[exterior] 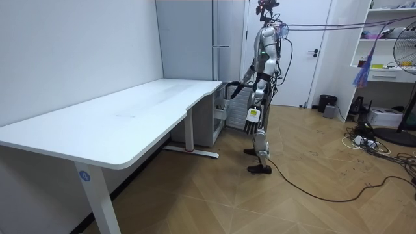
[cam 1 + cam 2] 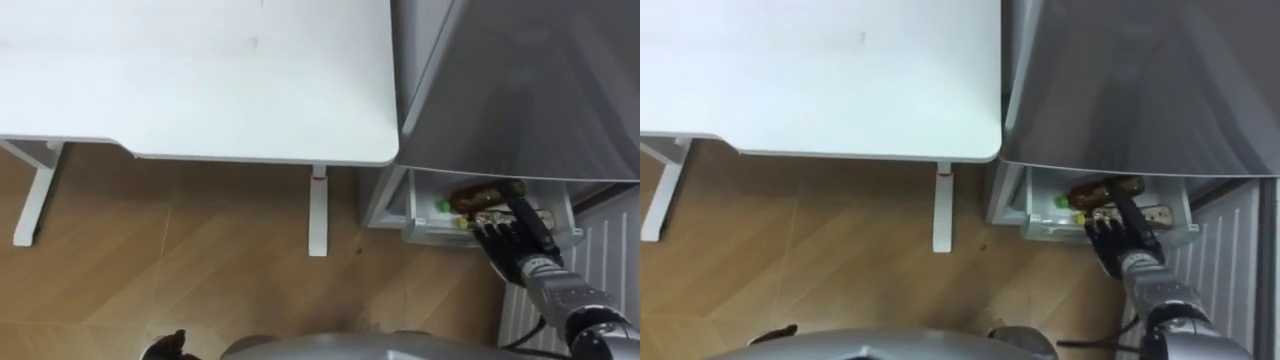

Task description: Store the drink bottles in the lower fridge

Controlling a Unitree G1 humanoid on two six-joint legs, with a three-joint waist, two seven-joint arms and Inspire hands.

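Observation:
The lower fridge drawer [image 2: 418, 226] [image 2: 1037, 214] stands pulled out under the grey fridge front [image 2: 520, 90]. Inside lies a brown bottle [image 2: 478, 194] [image 2: 1095, 189] with a green cap [image 2: 441, 207], and a yellow-capped one [image 2: 462, 223] beside it. My right hand [image 2: 505, 240] [image 2: 1110, 237] reaches into the drawer from the lower right, open, its fingers straight and close to the yellow-capped drink. In the room view I stand upright facing the fridge [image 1: 214, 71], right arm stretched toward it, while my left hand [image 1: 253, 116] hangs relaxed at my side.
A long white desk [image 2: 200, 80] [image 1: 117, 120] stands left of the fridge, its leg [image 2: 318, 212] close to the drawer. A white radiator-like panel [image 2: 600, 250] lies to the drawer's right. In the room view, wooden floor lies open behind me; shelves and a fan stand at the right.

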